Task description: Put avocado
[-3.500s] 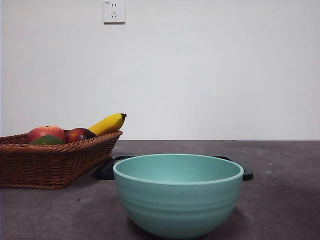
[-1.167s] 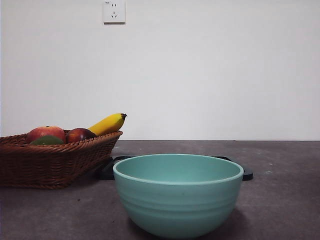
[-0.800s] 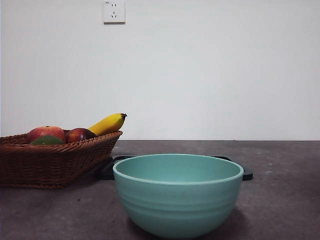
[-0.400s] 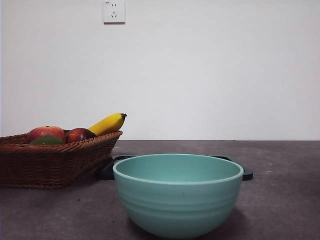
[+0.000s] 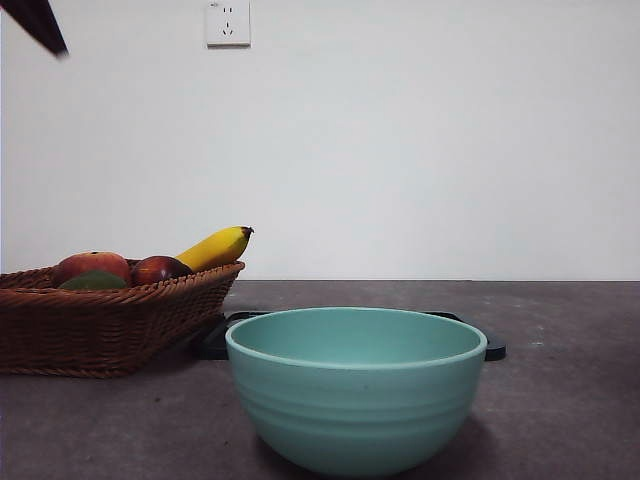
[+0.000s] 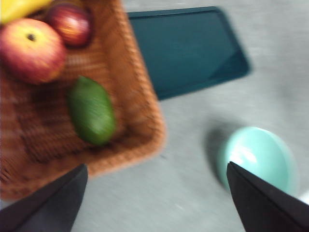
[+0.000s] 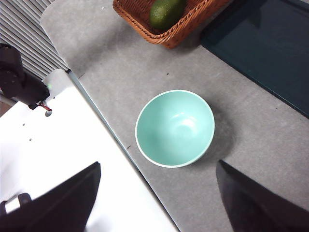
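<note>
Left wrist view, avocado: the dark green oval avocado (image 6: 91, 111) with dull skin lies on the floor of the brown woven wicker basket (image 6: 140, 106), near the basket's corner; nothing touches it from above.
Front view, avocado: only a low green sliver of it (image 5: 93, 282) shows above the basket rim (image 5: 120, 315), in front of the larger apple.
Fruit beside it: a red-and-yellow apple (image 6: 31, 50), a smaller dark red apple (image 6: 70, 23) and a yellow banana (image 6: 19, 7) sit farther along the basket, apart from the avocado.
Left gripper: it hangs high above the basket (image 6: 154, 198) with both black jaws spread wide and nothing between them; the picture is blurred. In the front view a black tip (image 5: 38, 22) shows at the top corner above the basket side.
Tray: a flat dark teal rectangular tray (image 6: 186, 48) lies on the grey table (image 6: 280, 43) just beside the basket.
Bowl: an empty pale turquoise round ceramic bowl (image 7: 175, 128) stands on the table, apart from the basket and in front of the tray.
Right gripper: it waits high over the table edge near the bowl (image 7: 159, 193), jaws wide apart, holding nothing.
</note>
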